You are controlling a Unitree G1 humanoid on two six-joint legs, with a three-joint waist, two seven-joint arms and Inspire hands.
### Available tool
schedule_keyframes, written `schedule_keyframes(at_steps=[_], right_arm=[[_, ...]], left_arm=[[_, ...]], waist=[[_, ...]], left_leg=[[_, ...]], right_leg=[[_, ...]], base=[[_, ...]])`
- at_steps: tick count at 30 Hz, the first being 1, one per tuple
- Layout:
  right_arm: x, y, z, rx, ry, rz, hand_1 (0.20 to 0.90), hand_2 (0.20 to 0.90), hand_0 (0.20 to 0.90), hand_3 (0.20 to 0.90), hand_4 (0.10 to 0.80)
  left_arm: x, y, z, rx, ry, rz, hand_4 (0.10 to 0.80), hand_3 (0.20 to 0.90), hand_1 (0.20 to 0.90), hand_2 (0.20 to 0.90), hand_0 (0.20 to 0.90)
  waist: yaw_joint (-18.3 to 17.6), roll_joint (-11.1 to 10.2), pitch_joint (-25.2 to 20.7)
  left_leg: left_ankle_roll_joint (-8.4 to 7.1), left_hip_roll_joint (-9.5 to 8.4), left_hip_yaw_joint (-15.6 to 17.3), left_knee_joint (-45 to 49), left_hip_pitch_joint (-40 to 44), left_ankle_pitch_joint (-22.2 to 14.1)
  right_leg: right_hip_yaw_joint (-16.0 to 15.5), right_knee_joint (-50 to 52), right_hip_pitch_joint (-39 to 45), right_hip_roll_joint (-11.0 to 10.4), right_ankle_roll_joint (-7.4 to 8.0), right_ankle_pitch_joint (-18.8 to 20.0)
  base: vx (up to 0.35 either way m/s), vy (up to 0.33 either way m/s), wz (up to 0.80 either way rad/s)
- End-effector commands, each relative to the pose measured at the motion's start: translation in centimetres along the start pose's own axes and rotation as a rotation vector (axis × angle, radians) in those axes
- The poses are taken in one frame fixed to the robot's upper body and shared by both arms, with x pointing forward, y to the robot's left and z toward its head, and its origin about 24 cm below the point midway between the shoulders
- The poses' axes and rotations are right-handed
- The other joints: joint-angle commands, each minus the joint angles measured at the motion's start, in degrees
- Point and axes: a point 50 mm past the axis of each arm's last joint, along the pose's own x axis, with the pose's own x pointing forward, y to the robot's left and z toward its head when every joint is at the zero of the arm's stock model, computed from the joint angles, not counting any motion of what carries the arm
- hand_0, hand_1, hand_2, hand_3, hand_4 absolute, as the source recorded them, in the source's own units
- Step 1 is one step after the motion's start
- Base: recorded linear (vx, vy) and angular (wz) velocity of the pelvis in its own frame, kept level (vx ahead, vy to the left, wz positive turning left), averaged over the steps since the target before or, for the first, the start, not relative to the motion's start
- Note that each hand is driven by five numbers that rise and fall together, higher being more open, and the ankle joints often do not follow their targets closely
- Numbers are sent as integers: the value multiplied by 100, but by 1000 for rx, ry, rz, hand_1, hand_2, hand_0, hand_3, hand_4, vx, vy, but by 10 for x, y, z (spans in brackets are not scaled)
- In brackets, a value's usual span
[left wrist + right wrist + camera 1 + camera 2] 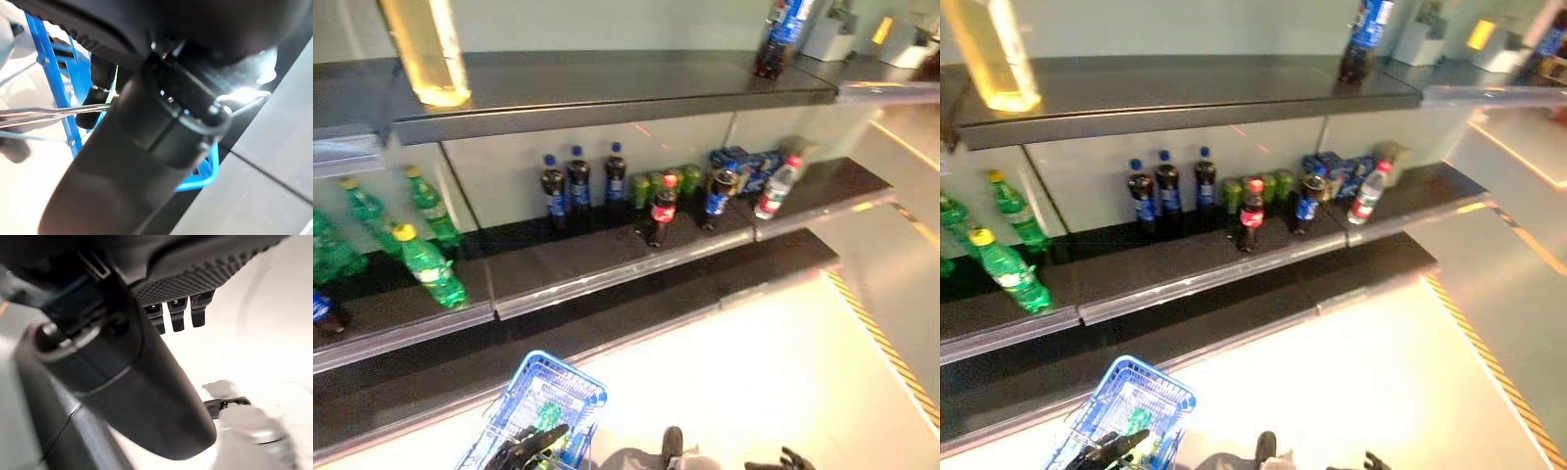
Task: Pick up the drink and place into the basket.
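Drinks stand on the middle shelf (607, 269): three dark bottles with blue caps (578, 186), a red-capped cola bottle (663, 211), a blue-labelled cola bottle (718, 196) and a clear water bottle (776, 188). The blue wire basket (543, 401) hangs low at the front left, with green and blue items inside. My left hand (533, 443) is shut on the basket's wire handle (58, 113), with a finger (100, 93) curled over it. At the bottom edge my right hand (783, 460) is open and empty, far below the shelf. Its fingers (176, 316) hold nothing.
Green bottles (431, 266) lie and stand at the shelf's left. Green cans (661, 184) and a blue pack (744, 162) sit behind the colas. The top shelf carries a yellow bottle (426, 49) and a blue-labelled bottle (781, 39). A yellow-black floor stripe (886, 352) runs at right.
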Motion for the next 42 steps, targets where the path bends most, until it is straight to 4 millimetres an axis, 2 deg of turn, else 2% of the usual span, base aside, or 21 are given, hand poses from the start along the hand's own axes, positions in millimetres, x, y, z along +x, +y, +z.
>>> schedule_keyframes(at_steps=[1, 4, 8, 12, 14, 15, 16, 17, 20, 22, 24, 26, 27, 28, 30, 31, 35, 36, 38, 39, 42], right_arm=[[5, -11, 45, -29, -183, -2, 900, 900, 900, 900, 800], [5, -4, 46, -29, -195, 27, 900, 900, 900, 900, 800], [5, 14, 56, -36, -227, 76, 900, 900, 900, 900, 800], [4, 26, 70, -36, -270, 116, 900, 900, 900, 900, 800], [4, 29, 77, -43, -288, 117, 900, 900, 900, 900, 800], [3, 30, 83, -51, -308, 115, 900, 900, 900, 900, 800], [3, 29, 85, -54, -321, 114, 900, 900, 900, 900, 800], [3, 28, 86, -58, -328, 113, 900, 900, 900, 900, 800], [3, 26, 91, -66, -349, 111, 900, 900, 900, 900, 800], [3, 26, 94, -87, -360, 114, 900, 900, 900, 900, 800], [3, 26, 91, -110, -354, 118, 900, 900, 900, 900, 800], [3, 26, 86, -121, -340, 114, 900, 900, 900, 900, 800], [3, 26, 84, -128, -332, 112, 900, 900, 900, 900, 800], [3, 26, 82, -137, -323, 109, 900, 900, 900, 900, 800], [5, 27, 78, -180, -292, 96, 900, 900, 900, 900, 800], [5, 26, 75, -194, -275, 94, 900, 900, 900, 900, 800], [5, 26, 66, -235, -251, 109, 900, 900, 900, 900, 800], [5, 24, 64, -216, -244, 96, 900, 900, 900, 900, 800], [5, 18, 62, -184, -229, 70, 900, 900, 900, 900, 800], [6, 14, 62, -179, -224, 59, 900, 900, 900, 900, 800], [6, 10, 62, -173, -233, 63, 900, 900, 900, 900, 800]], left_arm=[[0, 0, 55, 80, -229, -92, 100, 200, 300, 300, 300], [1, -2, 57, 89, -231, -95, 100, 200, 300, 300, 300], [3, -9, 60, 101, -229, -96, 100, 200, 300, 300, 300], [3, -17, 55, 118, -209, -143, 100, 200, 300, 300, 300], [4, -25, 51, 114, -206, -161, 100, 200, 300, 300, 300], [4, -32, 50, 102, -209, -184, 100, 200, 300, 300, 300], [4, -36, 49, 100, -211, -199, 100, 200, 300, 300, 300], [4, -39, 49, 98, -211, -210, 100, 200, 300, 300, 300], [4, -42, 45, 92, -204, -218, 100, 200, 300, 300, 300], [3, -37, 42, 84, -197, -207, 100, 200, 300, 300, 300], [3, -33, 39, 76, -188, -194, 100, 200, 300, 300, 300], [3, -29, 35, 79, -173, -182, 100, 200, 300, 300, 300], [3, -28, 34, 79, -166, -180, 100, 200, 300, 300, 300], [4, -29, 33, 80, -160, -175, 100, 200, 300, 300, 300], [4, -25, 29, 62, -144, -146, 100, 200, 300, 300, 300], [4, -22, 27, 62, -138, -135, 100, 200, 300, 300, 300], [3, -11, 30, 63, -134, -109, 100, 200, 300, 300, 300], [3, -9, 33, 73, -137, -112, 100, 200, 300, 300, 300], [4, -9, 39, 101, -143, -117, 100, 200, 300, 300, 300], [4, -10, 43, 96, -155, -116, 100, 200, 300, 300, 300], [7, -20, 61, 86, -197, -135, 100, 200, 300, 300, 300]], waist=[[39, 333, -6], [64, 331, -103], [101, 246, -180], [75, 178, -188], [101, 161, -116], [168, 131, 4], [190, 113, 61], [235, 113, 101], [379, 167, 147], [438, 325, 115], [456, 449, 75], [406, 522, 16], [363, 531, -23], [340, 518, -55], [365, 489, -117], [401, 453, -142], [530, 299, -236], [527, 286, -243], [458, 348, -224], [435, 416, -210], [365, 366, -107]], left_leg=[[26, -408, -717, -13, -235, -211], [24, -343, -634, -13, -236, -219], [-80, -237, -483, -13, -245, -164], [-303, 86, -434, 134, -245, 6], [-487, 325, -531, 830, -621, 320], [-619, 543, -665, 1433, -1007, 687], [-615, 604, -690, 1656, -1163, 715], [-580, 526, -770, 1744, -1283, 669], [-407, 33, -882, 1447, -1351, 309], [-378, -322, -680, 782, -1296, 288], [-377, -487, -499, 381, -1327, 472], [-389, -609, 24, 101, -1348, 572], [-350, -580, 346, 84, -1351, 593], [-306, -597, 456, 72, -1316, 553], [-227, -680, 418, 167, -1293, 442], [-197, -713, 358, 227, -1299, 396], [105, -891, 131, 53, -1017, 225], [154, -901, 55, 7, -905, 179], [213, -830, -80, -13, -796, 121], [240, -688, -114, -13, -805, 180], [175, -583, -491, -13, -684, 159]], right_leg=[[-108, -448, 533, -159, 78, 492], [-262, -647, 811, 87, -29, 70], [-337, -1125, 1045, 239, -121, 88], [-243, -1195, 1116, 540, -380, -67], [-223, -1146, 1112, 614, -504, -101], [-227, -1132, 1149, 631, -596, -121], [-257, -1128, 1175, 620, -649, -139], [-285, -1116, 1198, 612, -665, -159], [-367, -1109, 1248, 580, -592, -189], [-430, -1155, 1321, 693, -518, -248], [-393, -1182, 1414, 819, -491, -324], [-456, -1202, 1661, 898, -420, -491], [-540, -1197, 1727, 923, -426, -530], [-598, -1186, 1798, 945, -422, -600], [-614, -1058, 1867, 970, -459, -704], [-625, -951, 1882, 932, -418, -677], [-786, 101, 1736, 620, -62, -367], [-817, 772, 1472, 452, 107, -54], [-663, 2052, 939, 213, 224, 216], [-638, 2391, 553, 165, 120, 358], [-469, 1872, 375, 45, 34, 146]], base=[[-15, -172, -96], [18, -251, -97], [19, -355, -49], [43, -431, -9], [-16, -355, -10], [-56, -311, -11], [-63, -294, -4], [-31, -195, -2], [33, -95, 0], [123, -23, -17], [162, 12, -18], [245, 40, -20], [244, 61, -3], [182, 66, 28], [214, 77, 58], [214, 75, 43], [189, 80, 21], [161, 150, 22], [102, 139, 48], [49, 49, 75], [82, -84, 77]])
